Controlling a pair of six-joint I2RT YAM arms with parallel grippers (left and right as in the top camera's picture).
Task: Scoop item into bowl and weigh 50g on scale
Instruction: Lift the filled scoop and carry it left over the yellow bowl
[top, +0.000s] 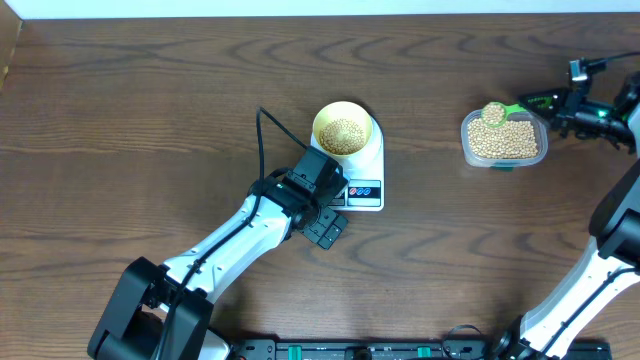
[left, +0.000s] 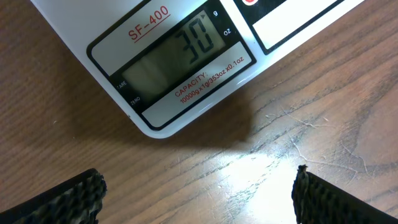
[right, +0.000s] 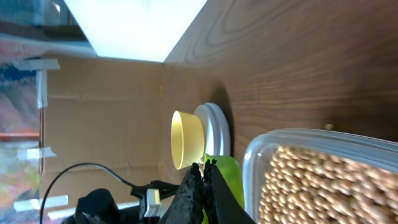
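The pale yellow bowl (top: 345, 130) sits on the white scale (top: 368, 190) and holds a layer of tan beans (top: 344, 131). In the left wrist view the scale's display (left: 174, 59) reads 30. My left gripper (top: 327, 228) hovers open just in front of the scale over bare table, its fingertips (left: 87, 194) wide apart. My right gripper (top: 556, 104) is shut on the handle of a green scoop (top: 512, 109). The scoop's head (top: 493, 113) is full of beans and hangs over the left corner of the clear tub (top: 505, 141). The right wrist view shows the scoop (right: 229, 180), the bowl (right: 186, 140) and the tub's beans (right: 323, 183).
The clear plastic tub (right: 261, 155) of beans stands right of the scale, with a gap of brown wood table (top: 150, 110) between them. A black cable (top: 270, 135) loops up from my left arm beside the bowl. A cardboard wall (right: 99, 124) stands at the left end of the table.
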